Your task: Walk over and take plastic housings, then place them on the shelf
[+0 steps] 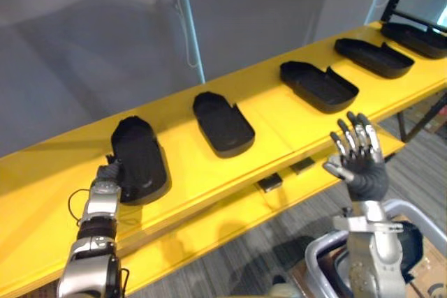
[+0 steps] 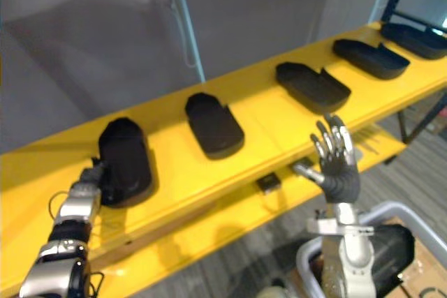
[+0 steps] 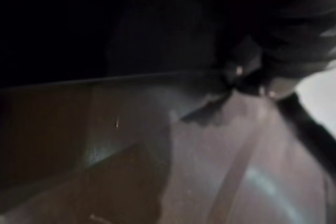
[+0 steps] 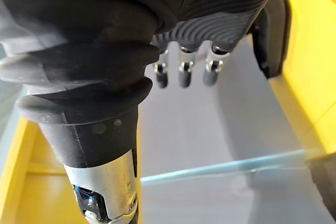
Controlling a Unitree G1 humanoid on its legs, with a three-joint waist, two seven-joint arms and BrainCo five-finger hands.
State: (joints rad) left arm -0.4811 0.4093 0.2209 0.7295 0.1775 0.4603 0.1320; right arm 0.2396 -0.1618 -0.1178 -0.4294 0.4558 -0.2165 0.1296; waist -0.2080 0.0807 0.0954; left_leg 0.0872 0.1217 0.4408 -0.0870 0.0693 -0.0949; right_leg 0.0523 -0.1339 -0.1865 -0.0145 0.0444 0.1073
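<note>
A long yellow shelf point(image 1: 279, 120) carries a row of black oblong plastic housings point(image 1: 222, 125), well apart from one another. The left hand point(image 1: 108, 172) sits against the leftmost housing point(image 1: 140, 155); whether it grasps cannot be told. The right hand point(image 1: 363, 162) is raised before the shelf, fingers straight and spread, holding nothing.

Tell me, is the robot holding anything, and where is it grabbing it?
The right hand is open and holds nothing. The left hand is at the near end of the leftmost housing, but whether it grips it cannot be told.
</note>
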